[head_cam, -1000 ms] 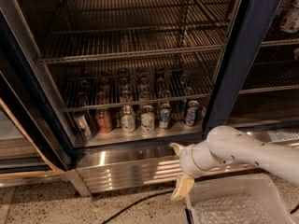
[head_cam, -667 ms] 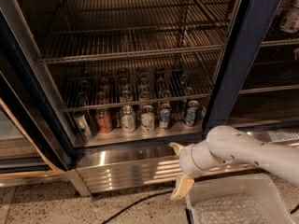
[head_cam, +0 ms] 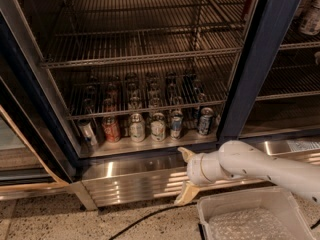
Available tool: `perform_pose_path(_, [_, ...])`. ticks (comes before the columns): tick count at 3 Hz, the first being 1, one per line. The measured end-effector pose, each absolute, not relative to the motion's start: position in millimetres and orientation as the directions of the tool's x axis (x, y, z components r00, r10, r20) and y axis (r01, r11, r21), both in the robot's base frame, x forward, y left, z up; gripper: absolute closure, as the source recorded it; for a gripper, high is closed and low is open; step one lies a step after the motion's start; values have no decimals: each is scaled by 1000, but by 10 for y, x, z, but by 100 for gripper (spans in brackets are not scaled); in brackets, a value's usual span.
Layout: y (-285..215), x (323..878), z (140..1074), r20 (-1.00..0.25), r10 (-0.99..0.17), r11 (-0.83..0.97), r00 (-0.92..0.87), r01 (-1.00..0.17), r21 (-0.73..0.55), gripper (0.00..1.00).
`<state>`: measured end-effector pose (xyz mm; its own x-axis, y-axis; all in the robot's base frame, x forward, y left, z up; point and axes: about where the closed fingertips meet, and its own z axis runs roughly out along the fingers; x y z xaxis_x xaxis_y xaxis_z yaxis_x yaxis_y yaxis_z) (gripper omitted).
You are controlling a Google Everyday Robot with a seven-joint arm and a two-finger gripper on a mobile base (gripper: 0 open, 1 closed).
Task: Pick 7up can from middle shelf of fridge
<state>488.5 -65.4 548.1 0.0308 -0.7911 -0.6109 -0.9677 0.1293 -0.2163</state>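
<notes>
The fridge (head_cam: 260,59) stands open with its dark navy frame and wire racks. A row of cans stands on the bottom shelf (head_cam: 122,147), a pale shiny metal level. The 7up can (head_cam: 158,126) is pale silver-white with green print and stands upright mid-row, next to another pale can (head_cam: 137,127). A red can (head_cam: 111,129) is to their left, and blue-and-white cans (head_cam: 176,124) are to their right. My gripper (head_cam: 184,174) is open and empty. It hangs in front of the ribbed steel base panel (head_cam: 135,181), below and slightly right of the 7up can.
More cans stand in rows behind the front row. A tilted silver can (head_cam: 88,132) leans at the left end. A grey plastic bin (head_cam: 250,216) sits on the floor at lower right. A black cable (head_cam: 145,219) lies on the floor. The open glass door (head_cam: 25,134) is at left.
My gripper and wrist have shifted slightly left and up in front of the base panel. The cans have not moved.
</notes>
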Motion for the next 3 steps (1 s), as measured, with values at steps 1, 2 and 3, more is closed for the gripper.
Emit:
perform_pose_path(1, [-605,5144,5375,-643,-764,167,45,-950,-264,0])
perform_pose_path(2, [-550,5353,5286,-685,-725,200,66,-933,-301,0])
perform_pose_path(3, [-449,5511,5191,-761,-641,233,102,-919,-319,0])
